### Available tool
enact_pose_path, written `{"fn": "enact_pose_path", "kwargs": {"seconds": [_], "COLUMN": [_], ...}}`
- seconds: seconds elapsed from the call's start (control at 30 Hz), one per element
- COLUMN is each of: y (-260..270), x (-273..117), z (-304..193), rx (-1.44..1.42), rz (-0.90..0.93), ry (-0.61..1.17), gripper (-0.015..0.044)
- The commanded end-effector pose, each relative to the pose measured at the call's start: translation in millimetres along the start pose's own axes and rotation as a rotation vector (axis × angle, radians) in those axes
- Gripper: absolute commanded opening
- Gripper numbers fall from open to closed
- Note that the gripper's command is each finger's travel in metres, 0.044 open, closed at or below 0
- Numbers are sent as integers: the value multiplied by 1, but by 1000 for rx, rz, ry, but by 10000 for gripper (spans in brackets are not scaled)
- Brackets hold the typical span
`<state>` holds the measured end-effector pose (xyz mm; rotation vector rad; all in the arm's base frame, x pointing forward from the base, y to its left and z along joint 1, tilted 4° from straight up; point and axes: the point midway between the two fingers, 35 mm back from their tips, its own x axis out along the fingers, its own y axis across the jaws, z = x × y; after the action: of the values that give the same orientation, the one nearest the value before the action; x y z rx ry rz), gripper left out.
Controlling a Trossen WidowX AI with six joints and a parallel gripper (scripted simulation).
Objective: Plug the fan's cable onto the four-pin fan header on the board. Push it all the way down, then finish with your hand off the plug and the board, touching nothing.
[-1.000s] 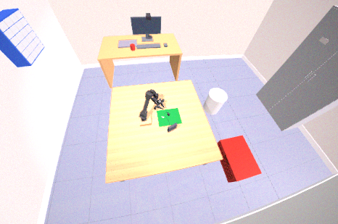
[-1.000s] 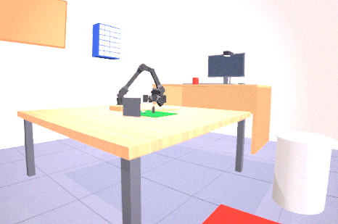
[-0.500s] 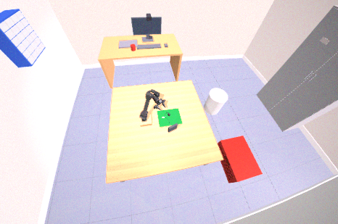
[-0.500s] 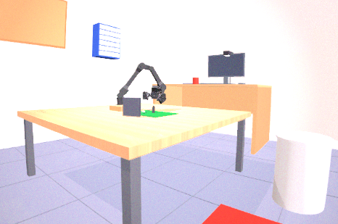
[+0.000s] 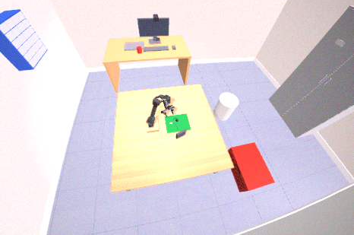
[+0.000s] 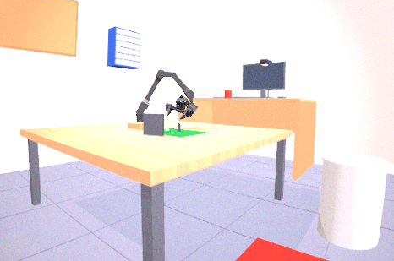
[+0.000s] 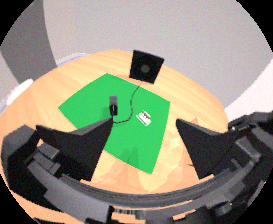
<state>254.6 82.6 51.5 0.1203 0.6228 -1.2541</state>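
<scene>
The green board lies flat on the table. The black plug stands upright on it. A thin dark cable curves from the plug's foot to the square black fan, which stands at the board's edge. The small white header sits on the board, apart from the plug. My gripper is open and empty, raised above the board. In the wrist view, its left fingertip overlaps the area just below the plug.
The arm's base stands on a wooden block beside the board. The table extends around them. A desk with a monitor stands behind; a white bin and red box are on the floor.
</scene>
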Motion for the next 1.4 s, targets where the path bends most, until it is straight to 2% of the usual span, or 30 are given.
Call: {"fn": "enact_pose_path", "kwargs": {"seconds": [0.0, 0.63, 1.07, 1.37], "y": [-1, 3, 13, 19], "x": [1, -5, -19, -29], "z": [2, 15, 37, 55], "rx": [-22, -115, -168, -193], "rz": [-29, 10, 198, 355], "ry": [106, 558, 819, 927], "gripper": [440, 440, 440, 440]}}
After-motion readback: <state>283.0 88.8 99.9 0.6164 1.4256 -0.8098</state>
